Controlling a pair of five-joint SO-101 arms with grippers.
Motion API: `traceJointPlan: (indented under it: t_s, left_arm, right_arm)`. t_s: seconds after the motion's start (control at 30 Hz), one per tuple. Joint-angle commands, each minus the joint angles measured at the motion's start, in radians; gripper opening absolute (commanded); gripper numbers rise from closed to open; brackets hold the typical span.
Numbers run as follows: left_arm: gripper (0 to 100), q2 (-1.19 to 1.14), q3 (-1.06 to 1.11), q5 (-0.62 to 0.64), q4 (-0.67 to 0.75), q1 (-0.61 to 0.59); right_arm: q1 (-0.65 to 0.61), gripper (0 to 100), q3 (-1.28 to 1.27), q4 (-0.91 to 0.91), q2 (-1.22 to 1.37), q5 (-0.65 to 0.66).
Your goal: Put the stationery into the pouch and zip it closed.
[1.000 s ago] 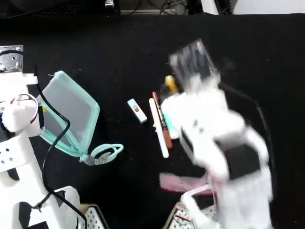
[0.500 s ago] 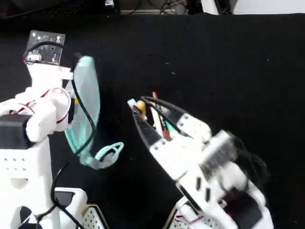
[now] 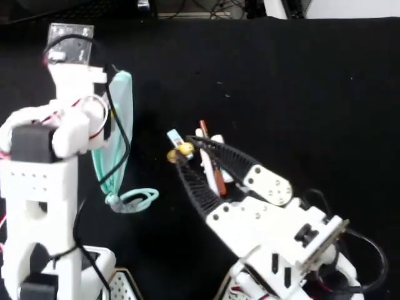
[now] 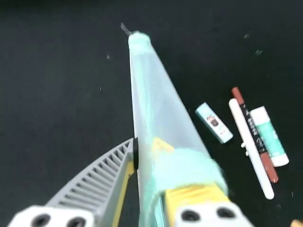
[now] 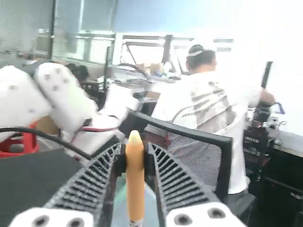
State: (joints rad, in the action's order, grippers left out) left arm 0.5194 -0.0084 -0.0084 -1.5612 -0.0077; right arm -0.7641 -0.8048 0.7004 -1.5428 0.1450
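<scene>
Black table (image 3: 312, 75), pouch (image 4: 156, 109) edge-on in left jaws, right jaws half-hiding yellow marker (image 5: 135, 179)

A mint mesh pouch (image 3: 119, 134) is held upright, edge-on. A yellow marker (image 5: 134, 179) is gripped. An eraser (image 4: 214, 122), white pen (image 4: 254, 158), brown pen (image 4: 254, 135) and glue stick (image 4: 270, 137) are laid side by side.

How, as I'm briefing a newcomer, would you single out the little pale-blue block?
On the black table, find the mint pouch the left gripper holds up. Beside it lies a row of pens; the pale-blue block lies alone between pouch and pens, short and stubby where they are long.
</scene>
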Motion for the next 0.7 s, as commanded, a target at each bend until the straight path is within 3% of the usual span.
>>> traceJointPlan:
  t_s: [0.0,0.2,0.43,0.67]
  left_arm:
    - [8,-0.038,-0.071,-0.005,-0.038,-0.056]
    - [8,-0.043,-0.131,-0.199,-0.101,-0.157]
    - [8,-0.041,-0.154,-0.443,-0.161,-0.166]
    - [16,-0.041,-0.217,-0.539,-0.153,-0.240]
  right_arm:
    - [-0.014,1.2,-0.002,-0.017,0.022,-0.002]
    - [-0.014,1.2,-0.002,-0.012,0.028,-0.002]
    - [-0.012,1.2,-0.002,-0.011,0.028,-0.002]
    - [0.054,1.2,-0.002,0.035,0.028,0.000]
